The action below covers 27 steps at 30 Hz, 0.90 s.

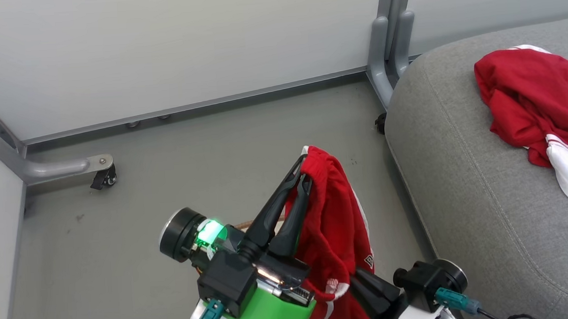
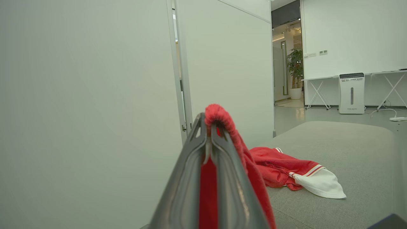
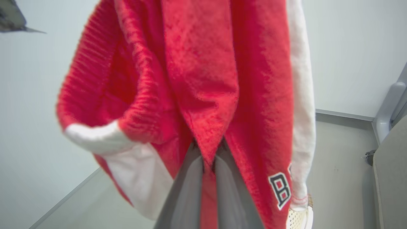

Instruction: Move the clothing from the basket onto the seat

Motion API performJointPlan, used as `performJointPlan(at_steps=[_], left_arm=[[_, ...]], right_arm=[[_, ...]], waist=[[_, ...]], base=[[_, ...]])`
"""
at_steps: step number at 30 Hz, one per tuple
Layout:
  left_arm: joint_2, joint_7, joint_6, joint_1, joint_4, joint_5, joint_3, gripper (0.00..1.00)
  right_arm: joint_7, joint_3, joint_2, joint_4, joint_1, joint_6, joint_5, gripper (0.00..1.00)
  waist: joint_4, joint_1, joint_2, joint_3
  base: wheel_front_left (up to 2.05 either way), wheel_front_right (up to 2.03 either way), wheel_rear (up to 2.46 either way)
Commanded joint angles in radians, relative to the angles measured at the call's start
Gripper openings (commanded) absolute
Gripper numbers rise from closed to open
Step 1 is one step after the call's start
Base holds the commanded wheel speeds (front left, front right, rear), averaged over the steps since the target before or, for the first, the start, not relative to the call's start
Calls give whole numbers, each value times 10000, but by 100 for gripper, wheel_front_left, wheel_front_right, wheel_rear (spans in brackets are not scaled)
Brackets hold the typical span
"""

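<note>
A red garment of the clothing (image 1: 335, 225) with white stripes hangs above the floor, left of the seat (image 1: 463, 193). My left gripper (image 1: 302, 170) is shut on its top fold, and in the left wrist view the red fabric (image 2: 219, 117) drapes over the closed left gripper (image 2: 208, 119). My right gripper (image 1: 357, 276) reaches into the lower part; in its wrist view the right gripper (image 3: 208, 159) is shut on the red cloth (image 3: 203, 79). A second red and white garment (image 1: 532, 100) lies crumpled on the grey seat. Slivers of the basket (image 3: 297, 219) show below; its brown rim (image 1: 242, 225) peeks behind my left fingers.
Pale partition walls close off the far and left sides. Their grey feet carry casters (image 1: 103, 178), and a post (image 1: 390, 39) stands at the seat's far corner. Grey floor (image 1: 123, 268) lies between the partitions and the seat. A white floor unit (image 2: 351, 93) stands far beyond the seat.
</note>
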Motion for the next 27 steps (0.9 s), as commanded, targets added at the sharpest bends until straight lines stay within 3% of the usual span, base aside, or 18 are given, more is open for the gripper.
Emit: performJointPlan(at_steps=[1,6,7,8,27], left_arm=[[-16,-4,75,99,38,-77,56,0],[-15,-4,134,224,179,-105,229,0],[-14,-4,154,245,219,-112,258,44],[-14,-4,180,251,258,-75,296,100],[21,-3,85,478,1128,-4,845,100]], right_arm=[[-19,-38,-65,-122,-66,-11,67,0],[-19,-176,-99,-445,-28,-11,98,0],[-19,-204,-93,-499,-14,-11,107,0],[-19,-235,-90,-550,8,-11,116,0],[-19,-739,108,-1691,-14,-11,137,0]], waist=[[3,1,0,21],[25,1,0,92],[32,1,0,102],[42,1,0,111],[-28,1,0,206]], base=[[0,0,0],[0,0,0],[0,0,0],[0,0,0],[0,0,0]])
